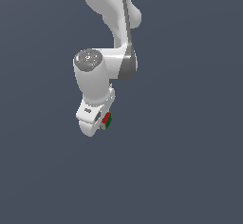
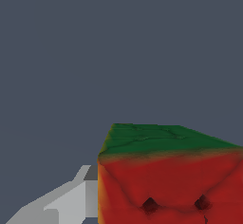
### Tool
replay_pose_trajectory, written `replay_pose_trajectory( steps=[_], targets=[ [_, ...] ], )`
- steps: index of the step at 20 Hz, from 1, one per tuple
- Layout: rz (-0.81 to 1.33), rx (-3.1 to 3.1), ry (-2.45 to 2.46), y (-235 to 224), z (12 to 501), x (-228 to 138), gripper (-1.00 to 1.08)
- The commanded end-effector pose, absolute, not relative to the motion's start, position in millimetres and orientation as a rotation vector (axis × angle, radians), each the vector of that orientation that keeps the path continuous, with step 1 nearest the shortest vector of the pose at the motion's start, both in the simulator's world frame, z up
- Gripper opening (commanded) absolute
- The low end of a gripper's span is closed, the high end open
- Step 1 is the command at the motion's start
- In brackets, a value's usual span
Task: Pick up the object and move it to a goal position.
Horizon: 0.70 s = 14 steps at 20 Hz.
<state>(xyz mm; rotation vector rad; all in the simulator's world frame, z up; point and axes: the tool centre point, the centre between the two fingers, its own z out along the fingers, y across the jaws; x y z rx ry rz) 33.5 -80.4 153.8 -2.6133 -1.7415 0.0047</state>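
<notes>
Plain slate-grey fills the whole scene, with no edge or horizon. The white arm (image 1: 102,71) hangs mid-view; its gripper (image 1: 101,122) is clamped on the small cube (image 1: 107,120), red and green faces showing, held aloft.

The arm (image 1: 107,38) runs off the top edge of the exterior view, its base unseen. There the cube (image 1: 106,120) is tiny and half hidden behind the gripper (image 1: 101,122), its dots unreadable. In the wrist view the cube (image 2: 171,175) is cut by the right and bottom edges, and only one finger (image 2: 71,199) shows, cropped at the bottom.
</notes>
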Motion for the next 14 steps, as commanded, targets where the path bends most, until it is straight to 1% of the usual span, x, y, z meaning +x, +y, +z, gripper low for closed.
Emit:
replay_pose_trajectory(
  steps=[1,14],
  targets=[
    [0.001,-2.614,-1.743,-86.7,185.0,29.6,-1.0],
    [-0.001,-2.612,-1.744,-119.3,335.7,10.8,-1.0]
  ],
)
